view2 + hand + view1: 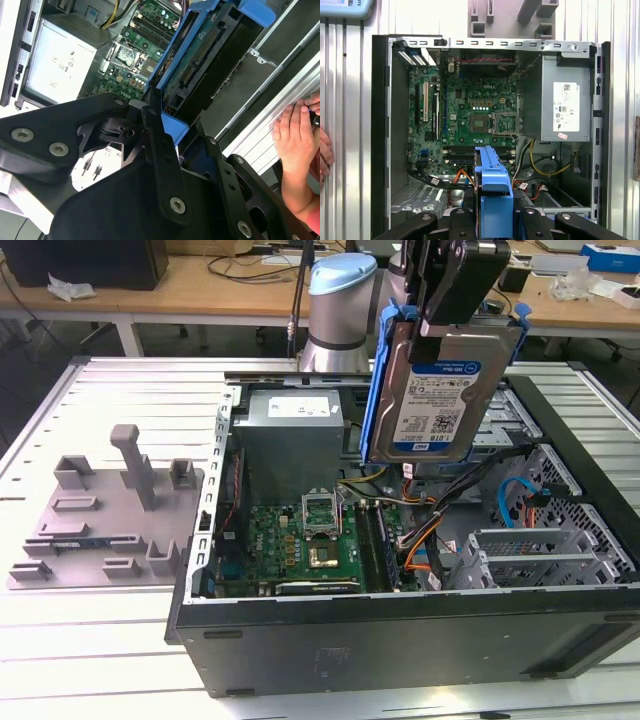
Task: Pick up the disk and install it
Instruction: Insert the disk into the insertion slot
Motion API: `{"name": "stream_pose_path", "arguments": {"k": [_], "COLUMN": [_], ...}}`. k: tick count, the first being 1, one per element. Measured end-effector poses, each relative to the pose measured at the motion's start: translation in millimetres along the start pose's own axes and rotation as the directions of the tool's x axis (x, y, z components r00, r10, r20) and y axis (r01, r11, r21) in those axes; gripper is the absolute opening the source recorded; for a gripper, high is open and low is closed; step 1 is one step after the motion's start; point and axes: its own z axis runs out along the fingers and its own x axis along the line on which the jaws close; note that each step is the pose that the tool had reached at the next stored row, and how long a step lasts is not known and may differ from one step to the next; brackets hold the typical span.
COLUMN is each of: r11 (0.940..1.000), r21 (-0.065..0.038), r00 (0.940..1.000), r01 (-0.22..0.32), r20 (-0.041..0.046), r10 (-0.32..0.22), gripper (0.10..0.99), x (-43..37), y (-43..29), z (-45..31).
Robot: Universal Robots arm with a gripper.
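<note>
A ribbed metal bench (100, 380) carries an open computer case (400, 640). The gripper (445, 330) is clamped on the upper edge of the disk (430, 400), which hangs upright above the case, toward the exterior view's right. The disk is probably stiff, weighty and shock-sensitive; its blue carrier (378, 390) looks like the firmest hold.

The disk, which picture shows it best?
The exterior view: the disk shows its labelled face, hanging upright. The second wrist view shows its circuit-board side; the first wrist view, the edge of its blue bracket.

Label (436, 406) on the disk (440, 360) carries fine print, none legible; the power supply (560, 75) sticker (566, 106) is unreadable too.
</note>
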Motion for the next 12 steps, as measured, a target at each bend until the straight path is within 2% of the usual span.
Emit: {"name": "stream_pose_path", "arguments": {"k": [3,5,6,7,9,11,12], "r11": [1.0,1.0,1.0,1.0,1.0,1.0,1.0], "r21": [0.0,0.0,0.0,0.0,0.0,0.0,0.0], "r00": [1.0,1.0,1.0,0.9999,0.9996,0.9993,0.9992], "r01": [0.0,0.0,0.0,0.0,0.0,0.0,0.0], "r20": [-0.0001,0.0053,0.0091,0.0172,0.0282,0.0375,0.0394], "r10": [0.0,0.0,0.0,0.0,0.0,0.0,0.0], "gripper": [0.369,0.369,0.369,0.369,0.369,0.369,0.369], "x": [0.7,6.7,10.5,16.8,24.2,30.5,31.8], "y": [0.1,0.1,0.2,0.3,0.4,0.4,0.4], "z": [-0.1,-0.1,-0.1,-0.3,-0.3,-0.4,-0.4]}}
